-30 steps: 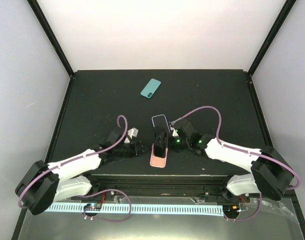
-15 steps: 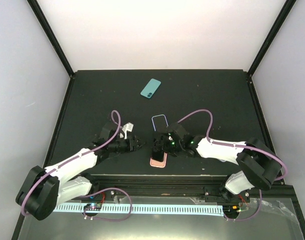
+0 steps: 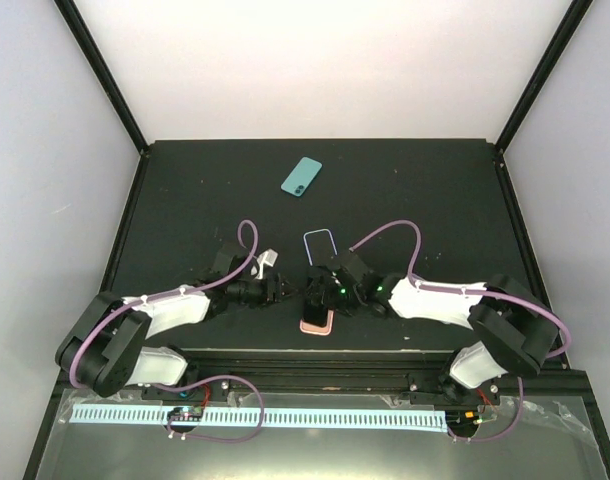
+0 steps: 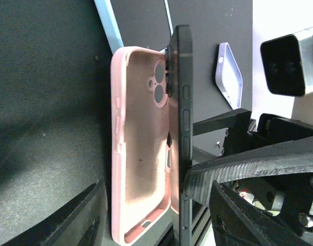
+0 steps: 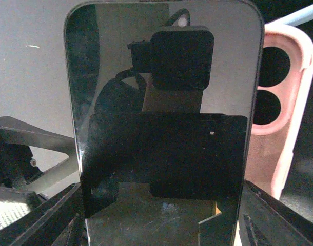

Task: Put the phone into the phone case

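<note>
My right gripper (image 3: 318, 292), its arm stretched low toward 9 o'clock, clamps a dark phone (image 5: 164, 128) on its long edge. Both wrist views show the open pink case (image 4: 141, 154) against it. My left gripper (image 3: 283, 290) waits spread at the case's 9 o'clock. The phone case (image 3: 319, 243) lies just past at 12 o'clock. The phone (image 3: 301, 177) lies far beyond, ungripped.

The top camera looks steeply down over the tabletop (image 3: 415, 190); both wrist cameras sit close, sharing the pink case (image 4: 138, 154) and dark phone (image 5: 164, 118).
</note>
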`<state>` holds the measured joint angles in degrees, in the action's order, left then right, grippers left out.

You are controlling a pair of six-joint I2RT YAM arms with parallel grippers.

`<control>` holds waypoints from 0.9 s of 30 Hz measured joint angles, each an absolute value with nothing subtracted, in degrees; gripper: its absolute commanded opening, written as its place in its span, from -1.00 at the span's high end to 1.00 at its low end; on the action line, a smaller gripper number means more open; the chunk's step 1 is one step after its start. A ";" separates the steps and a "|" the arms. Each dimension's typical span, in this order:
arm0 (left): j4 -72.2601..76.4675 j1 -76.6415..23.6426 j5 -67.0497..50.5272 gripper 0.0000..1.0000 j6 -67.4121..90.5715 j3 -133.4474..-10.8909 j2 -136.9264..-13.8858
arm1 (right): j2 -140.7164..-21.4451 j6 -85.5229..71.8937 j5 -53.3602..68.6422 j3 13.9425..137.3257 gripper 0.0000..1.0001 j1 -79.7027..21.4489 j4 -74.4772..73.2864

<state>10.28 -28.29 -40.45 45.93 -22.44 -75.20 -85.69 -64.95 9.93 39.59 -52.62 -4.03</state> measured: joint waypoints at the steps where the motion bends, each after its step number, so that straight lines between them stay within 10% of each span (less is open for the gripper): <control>1: 10.79 -28.29 -40.71 -0.12 46.04 -22.44 -75.50 | -85.69 -65.08 9.50 39.59 -0.31 -52.88 -4.23; 27: 13.41 -30.13 -40.14 -0.04 46.26 -22.37 -76.07 | -84.90 -69.08 1.78 38.57 -0.31 -57.95 -7.42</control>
<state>13.41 -30.13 -40.14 46.26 -22.37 -76.07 -84.90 -69.08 1.78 38.57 -57.95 -7.42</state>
